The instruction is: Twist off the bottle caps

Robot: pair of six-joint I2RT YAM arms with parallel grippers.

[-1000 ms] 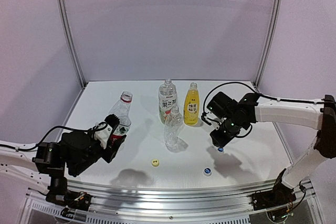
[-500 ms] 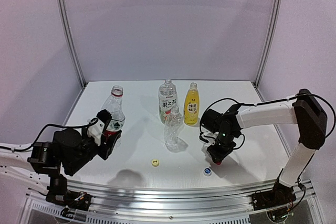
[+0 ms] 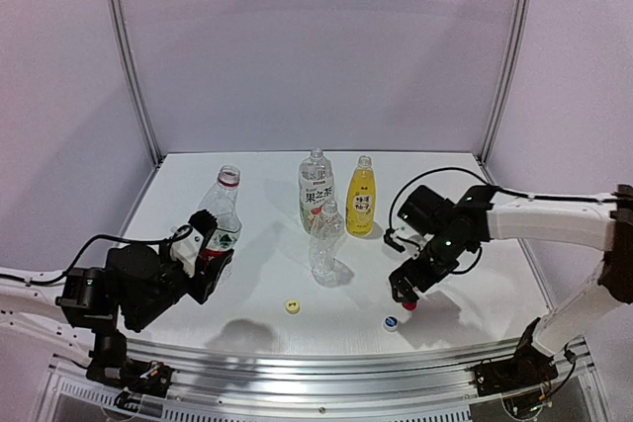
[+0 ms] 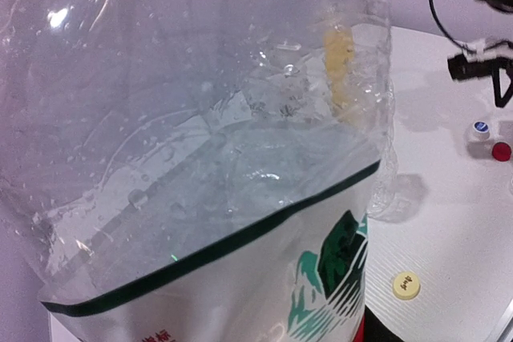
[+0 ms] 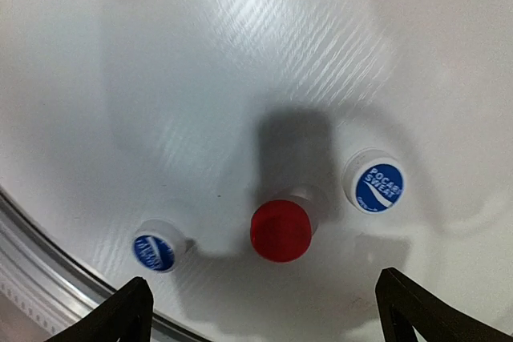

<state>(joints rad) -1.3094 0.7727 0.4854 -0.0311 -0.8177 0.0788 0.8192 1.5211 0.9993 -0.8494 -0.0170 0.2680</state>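
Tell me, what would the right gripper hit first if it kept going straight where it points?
Most likely the red cap, on the table between the right gripper's open jaws.

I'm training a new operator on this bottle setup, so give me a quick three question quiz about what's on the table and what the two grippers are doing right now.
1. True or false: the right gripper is shut on the red cap.
2. What does the left gripper hold? A the yellow bottle; B the red-label bottle; C the yellow cap.
3. Fill in: ___ blue-and-white caps lie beside the red cap.
Key: 1 false, it is open above the cap, which lies on the table; 2 B; 3 two.
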